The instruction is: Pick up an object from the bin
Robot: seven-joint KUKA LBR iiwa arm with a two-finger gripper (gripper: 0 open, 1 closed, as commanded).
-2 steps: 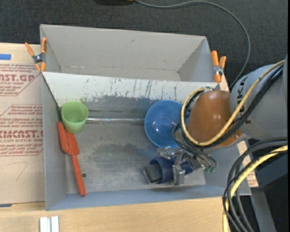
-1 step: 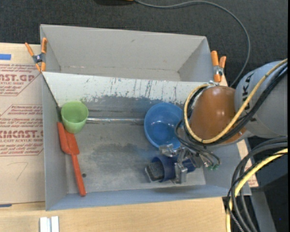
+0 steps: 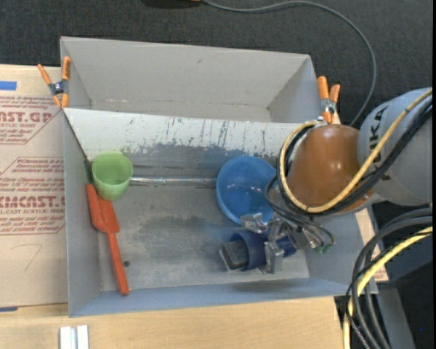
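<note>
- Camera view, from above and a little to one side: my pincer [image 3: 270, 242] sat low in the grey metal bin [image 3: 182, 71], near its front right corner, my arm reaching in from the right.
- At the pincer lay a dark blue cylinder-like object [image 3: 238, 253] on its side on the bin floor, with a black end turned to the left. The pincer's metal parts overlapped its right end.
- I could not tell whether the pincer was spread, pressed together or pinching that object, because the parts ran together there.
- A blue bowl [image 3: 240, 184] stood mouth up just behind the pincer, its right rim tucked under my orange wrist cover [image 3: 323, 167], around which black and yellow cables looped.
- A green cup [image 3: 112, 174] stood by the left wall, mouth up, well apart from the pincer.
- An orange spatula [image 3: 105, 231] lay just in front of the cup, its blade end nearest the cup and its thin handle running along the left wall toward the front.
</note>
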